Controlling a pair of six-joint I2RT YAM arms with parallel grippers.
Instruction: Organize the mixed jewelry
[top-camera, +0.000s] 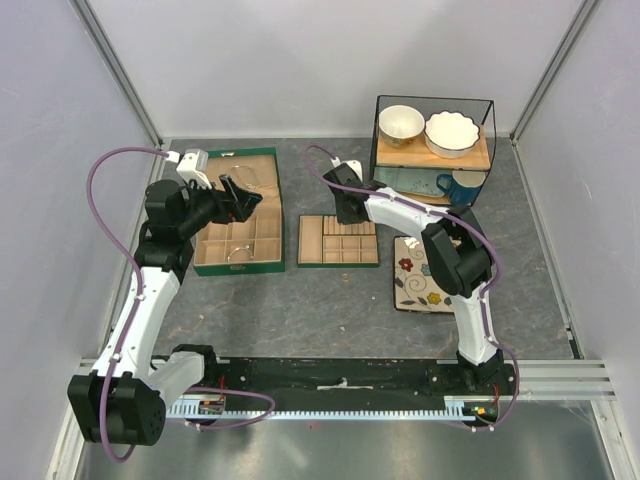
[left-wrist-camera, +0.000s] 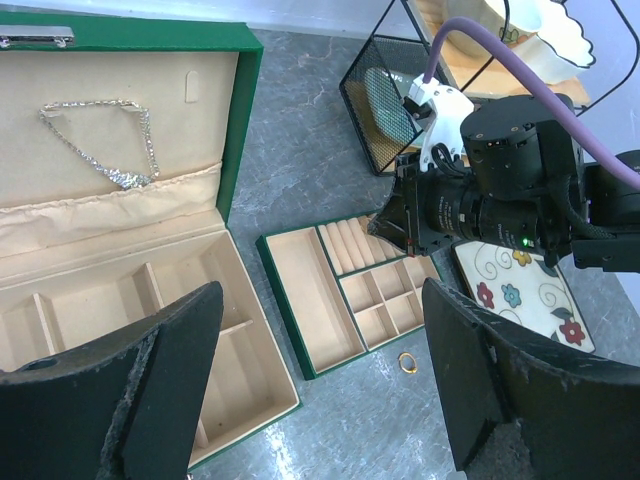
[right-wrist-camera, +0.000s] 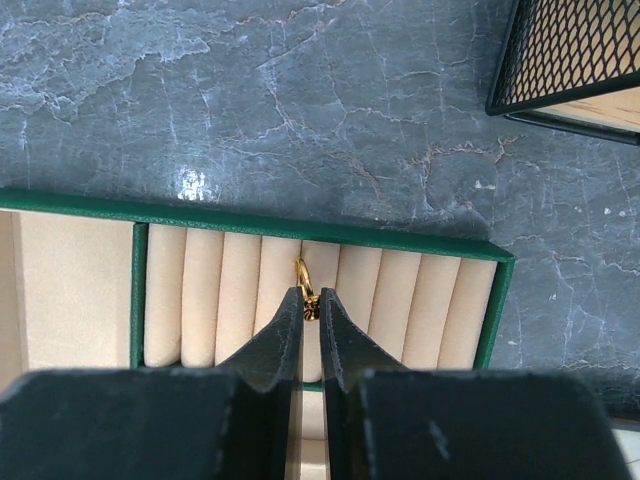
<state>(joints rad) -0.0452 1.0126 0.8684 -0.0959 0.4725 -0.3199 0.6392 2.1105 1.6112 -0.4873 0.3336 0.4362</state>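
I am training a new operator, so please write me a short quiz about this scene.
1. True or false: the right hand pinches a gold ring over the tray.
2. Where does the necklace lie? A) box lid B) tray C) right hand
3. Fill in: the left hand is ___, holding nothing.

Key: 1 true; 2 A; 3 open.
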